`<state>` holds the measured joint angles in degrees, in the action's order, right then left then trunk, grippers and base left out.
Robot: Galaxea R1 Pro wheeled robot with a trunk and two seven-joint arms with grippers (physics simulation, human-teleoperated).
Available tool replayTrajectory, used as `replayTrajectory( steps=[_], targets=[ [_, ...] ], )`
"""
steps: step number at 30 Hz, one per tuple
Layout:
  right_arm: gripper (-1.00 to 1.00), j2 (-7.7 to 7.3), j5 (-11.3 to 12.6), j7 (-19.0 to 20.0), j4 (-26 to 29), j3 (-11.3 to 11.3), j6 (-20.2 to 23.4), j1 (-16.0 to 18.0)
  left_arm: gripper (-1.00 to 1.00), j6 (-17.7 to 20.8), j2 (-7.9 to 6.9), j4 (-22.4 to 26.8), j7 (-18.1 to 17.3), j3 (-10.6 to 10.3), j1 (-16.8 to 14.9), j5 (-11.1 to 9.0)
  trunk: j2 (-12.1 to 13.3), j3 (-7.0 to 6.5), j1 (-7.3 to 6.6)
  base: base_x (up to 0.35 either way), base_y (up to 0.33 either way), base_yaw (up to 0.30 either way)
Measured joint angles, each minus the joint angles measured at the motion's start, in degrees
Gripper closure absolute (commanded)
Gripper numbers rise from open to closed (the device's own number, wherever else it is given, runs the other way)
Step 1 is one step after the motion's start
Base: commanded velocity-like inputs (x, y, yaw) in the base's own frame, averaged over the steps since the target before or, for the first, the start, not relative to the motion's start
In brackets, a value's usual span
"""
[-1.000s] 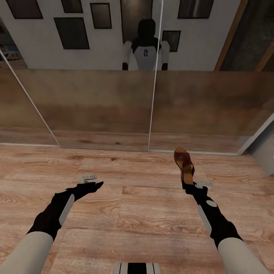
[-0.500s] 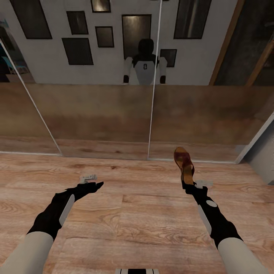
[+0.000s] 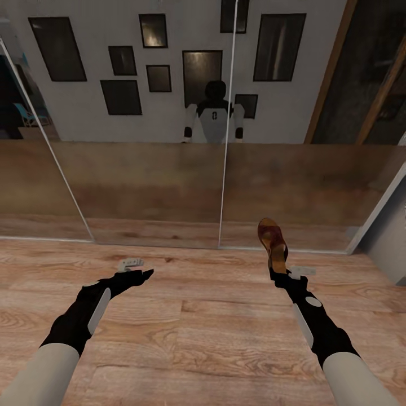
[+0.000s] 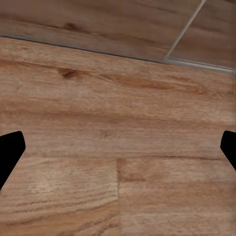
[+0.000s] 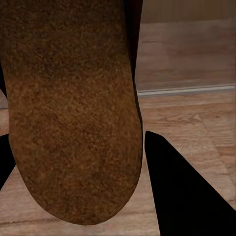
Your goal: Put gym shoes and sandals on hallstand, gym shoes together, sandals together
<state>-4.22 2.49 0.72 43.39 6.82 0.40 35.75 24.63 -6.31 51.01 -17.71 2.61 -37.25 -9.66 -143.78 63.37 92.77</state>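
Observation:
One brown sandal (image 3: 272,241) with a tan footbed is held above the corridor floor (image 3: 203,332), toe pointing away, with my right gripper (image 3: 277,272) shut on its heel end. In the right wrist view the sandal's brown sole (image 5: 73,108) lies between the black fingers (image 5: 182,191). My left gripper (image 3: 144,273) hangs open over bare planks, and its two dark fingertips (image 4: 10,152) stand wide apart with nothing between them. The gym shoes and the hallstand are out of view.
A tall wardrobe with mirrored doors (image 3: 141,169) stands straight ahead, its bottom rail on the floor just beyond the grippers. The mirror reflects the robot (image 3: 213,115) and framed pictures. A pale grey panel (image 3: 389,237) rises at the right edge.
The head camera has tilted upward, so the mirror shows more of the reflected wall. Both arms and the held sandal keep their places.

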Motion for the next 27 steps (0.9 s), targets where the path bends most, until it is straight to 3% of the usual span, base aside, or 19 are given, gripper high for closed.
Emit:
replayTrajectory(
  steps=[18,27],
  targets=[
    [1.0,0.0,0.0,0.0,0.0,0.0,0.0,0.0,-1.0,-0.1,0.02,-1.6,0.0,0.0,0.0,-0.1,0.0,-1.7,0.0,0.0,0.0,0.002],
    [1.0,0.01,0.0,-0.1,0.0,0.0,0.0,0.0,-1.0,-0.1,0.01,-1.7,0.0,0.0,0.0,-0.1,0.0,-2.47,0.0,0.0,0.0,0.146]
  ],
)
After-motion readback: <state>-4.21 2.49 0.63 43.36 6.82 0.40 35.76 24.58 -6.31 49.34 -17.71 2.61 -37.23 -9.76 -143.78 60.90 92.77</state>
